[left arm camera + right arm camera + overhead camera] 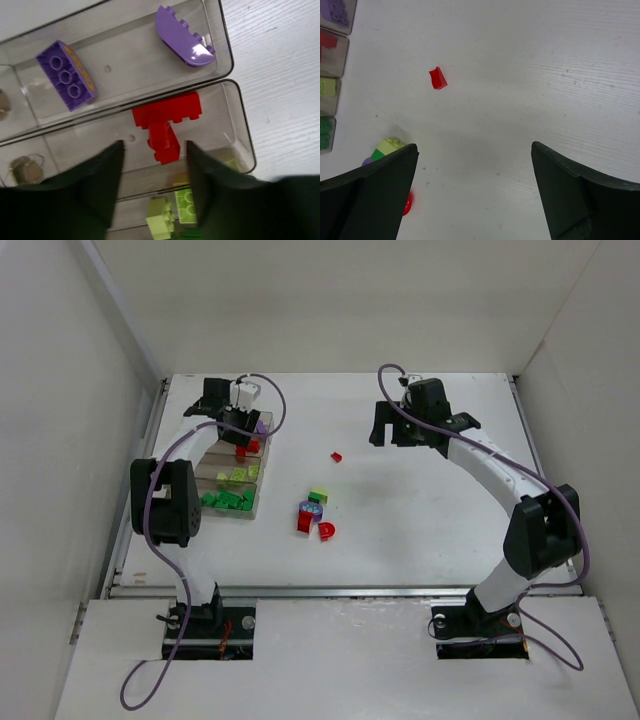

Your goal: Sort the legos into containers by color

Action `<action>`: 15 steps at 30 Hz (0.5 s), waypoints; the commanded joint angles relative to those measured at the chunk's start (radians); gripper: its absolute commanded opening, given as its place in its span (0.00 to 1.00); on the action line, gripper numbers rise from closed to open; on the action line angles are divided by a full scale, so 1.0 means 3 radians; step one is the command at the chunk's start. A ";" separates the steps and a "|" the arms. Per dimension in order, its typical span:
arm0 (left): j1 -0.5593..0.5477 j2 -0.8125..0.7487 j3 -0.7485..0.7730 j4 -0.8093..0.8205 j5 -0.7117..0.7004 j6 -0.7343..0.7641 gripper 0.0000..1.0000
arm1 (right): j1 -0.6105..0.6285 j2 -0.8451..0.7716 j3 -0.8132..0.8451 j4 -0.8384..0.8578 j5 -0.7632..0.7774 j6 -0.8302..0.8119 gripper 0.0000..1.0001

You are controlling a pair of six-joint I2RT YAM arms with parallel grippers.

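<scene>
The clear containers sit at the left, four rows holding purple, red, yellow-green and dark green legos. My left gripper hovers over the red row with its jaws apart. A red lego lies on that row's floor just beyond the tips, touching neither finger. Two purple legos lie in the row above and yellow-green ones in the row below. My right gripper hangs wide open over bare table with nothing in it. A small red lego lies ahead of it to the left.
Loose legos lie mid-table: a yellow-green one, a purple-blue one and two red ones. White walls enclose the table on three sides. The containers' right ends show at the left edge of the right wrist view.
</scene>
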 commanded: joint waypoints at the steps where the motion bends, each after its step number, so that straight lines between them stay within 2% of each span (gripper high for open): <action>1: 0.0016 -0.0197 -0.0062 0.0145 -0.0067 -0.0009 0.57 | -0.0020 -0.0049 0.0095 0.0123 -0.0035 -0.0031 1.00; 4: 0.0016 -0.0349 -0.0093 0.0185 -0.0108 -0.0040 0.78 | -0.0020 -0.0084 0.0065 0.0154 -0.0035 0.0004 1.00; 8: -0.0167 -0.0473 0.0049 0.0185 -0.0179 0.0006 0.80 | -0.0020 -0.0145 0.0034 0.0184 -0.0035 0.0040 1.00; 10: -0.0417 -0.0473 0.0299 -0.0023 0.0064 0.0368 0.79 | -0.0020 -0.0186 0.0003 0.0215 -0.0035 0.0137 1.00; 11: -0.0515 -0.0422 0.0381 -0.0110 0.0066 0.0369 0.79 | -0.0020 -0.0187 0.0003 0.0215 -0.0005 0.0137 1.00; 14: -0.0837 -0.0157 0.0591 -0.0382 0.0459 0.0665 0.79 | -0.0131 -0.0360 -0.0033 0.0312 0.0046 0.0362 1.00; 15: -0.1071 -0.0065 0.0718 -0.0423 0.0531 0.0712 0.80 | -0.0162 -0.0447 -0.0033 0.0312 0.0097 0.0428 1.00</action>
